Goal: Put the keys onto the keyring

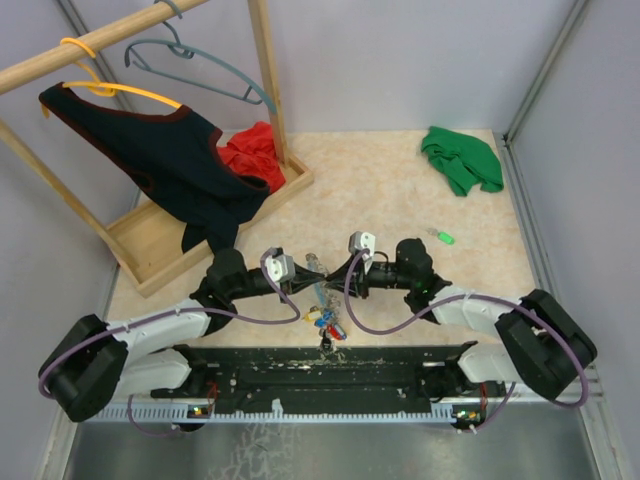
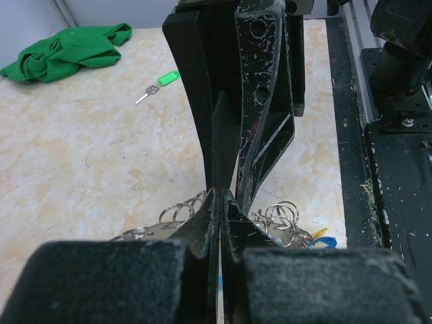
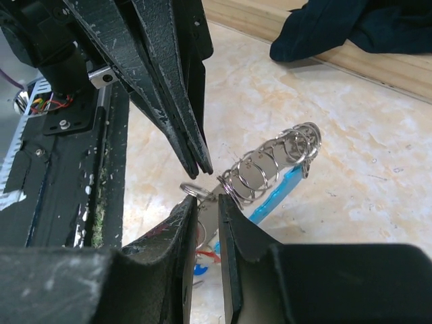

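Right gripper [image 3: 207, 202] jaws narrowly apart, a loop of the keyring [image 3: 270, 165] between them, grip unclear; left gripper [image 3: 201, 162] jaws together, just above. Coil axis runs away from both tips; green key [image 1: 441, 237] well apart, nearer right arm.

Grey walls [image 1: 400, 60], marbled beige tabletop [image 1: 400, 200], perhaps laminate; wooden clothes rack [image 1: 266, 70].
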Tool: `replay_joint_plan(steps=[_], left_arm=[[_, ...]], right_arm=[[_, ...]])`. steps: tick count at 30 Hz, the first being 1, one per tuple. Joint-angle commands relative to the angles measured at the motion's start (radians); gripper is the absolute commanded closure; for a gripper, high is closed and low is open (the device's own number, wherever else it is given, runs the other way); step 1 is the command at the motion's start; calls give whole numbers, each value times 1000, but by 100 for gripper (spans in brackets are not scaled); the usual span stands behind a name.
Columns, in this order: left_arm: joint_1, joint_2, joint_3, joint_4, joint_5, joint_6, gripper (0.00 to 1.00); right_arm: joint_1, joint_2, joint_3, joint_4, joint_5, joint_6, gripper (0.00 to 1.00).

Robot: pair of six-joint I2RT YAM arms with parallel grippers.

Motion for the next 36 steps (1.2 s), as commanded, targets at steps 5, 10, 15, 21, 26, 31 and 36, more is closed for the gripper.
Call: replay_joint_plan(steps=[5,10,15,21,26,31,36], left_arm=[[-9,29,-29,93,17,-25,100],[-9,14,-42,108,-12,-40,100],[-9,-69,-74,76,-90,-49,90],[-10,-157,-80,-79,-107,-80,74],[-12,-137,-78,-109,-106,-59,69],[-12,-100,-50,-140,-115,-29,66],[-12,-70,-29,-141,-100,-27,66]], right_arm=[[5,57,32,192,-65,62,89],[5,48,41,157,-64,45,100],[5,-4,58,12,-28,-29,100],[5,-25,79,-81,-9,-86,100],[5,-22,87,-96,-16,-99,100],[6,-30,95,-126,-17,-118,100],[5,-28,95,-123,-26,-117,100]])
